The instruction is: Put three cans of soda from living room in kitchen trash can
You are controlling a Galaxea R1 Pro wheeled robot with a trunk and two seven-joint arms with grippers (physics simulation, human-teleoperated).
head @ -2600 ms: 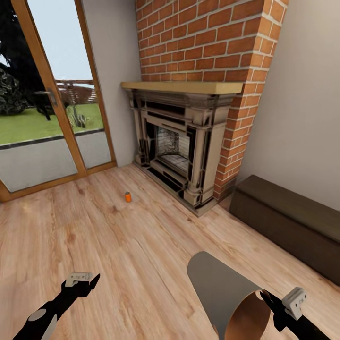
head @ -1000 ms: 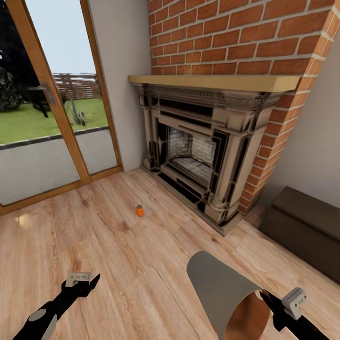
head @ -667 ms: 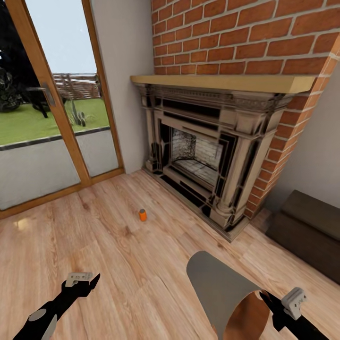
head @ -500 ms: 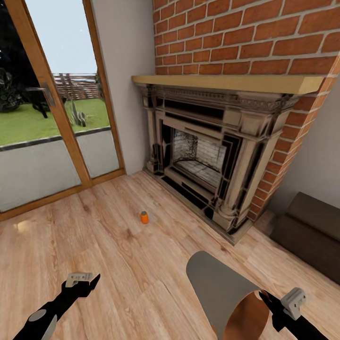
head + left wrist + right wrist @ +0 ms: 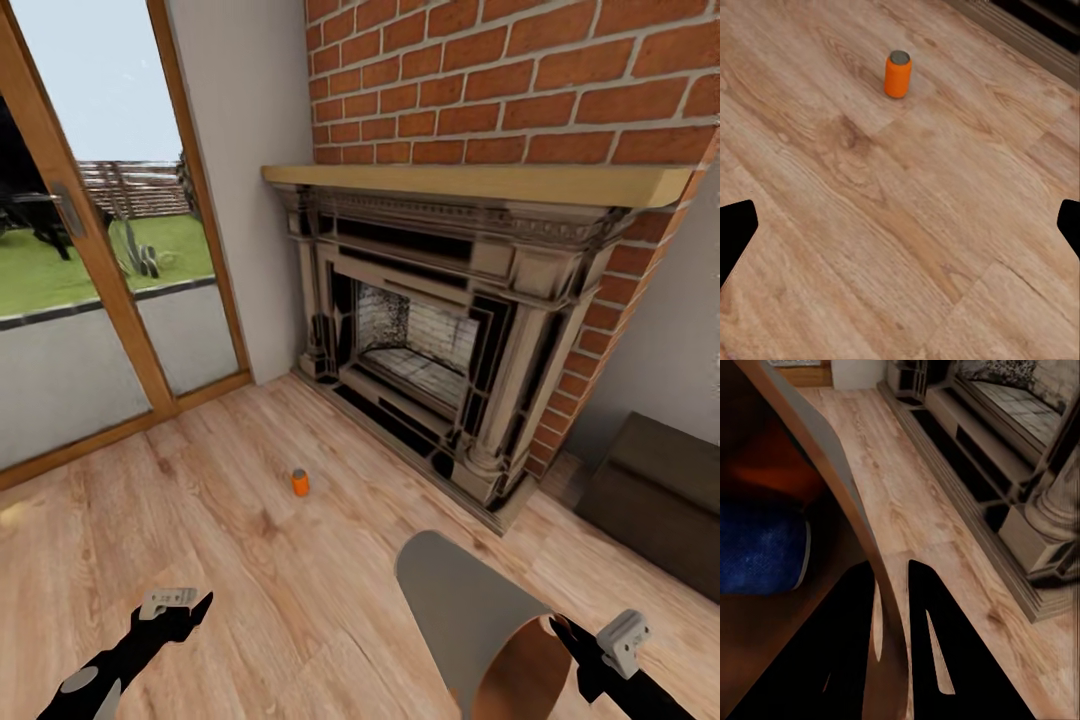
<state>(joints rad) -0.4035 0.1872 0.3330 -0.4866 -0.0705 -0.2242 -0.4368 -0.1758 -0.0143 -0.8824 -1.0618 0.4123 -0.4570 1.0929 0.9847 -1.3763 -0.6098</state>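
An orange soda can stands upright on the plank floor at 11 o'clock; the left gripper hangs spread and empty; the right gripper pinches the tash can rim, a blue can inside.

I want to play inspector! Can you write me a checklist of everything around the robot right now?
Surface: light wood plank floor.
Job's things: one orange can standing upright on the floor, apart from both grippers; grey bin held tilted, with something dark blue inside it, too close to tell what.
Clutter: nothing seen.
Grippers: left gripper open and empty, pointed toward the can; right gripper shut on the bin's rim.
Cables: nothing seen.
Surroundings: brick fireplace ahead, glass door at the left, dark bench at the right.
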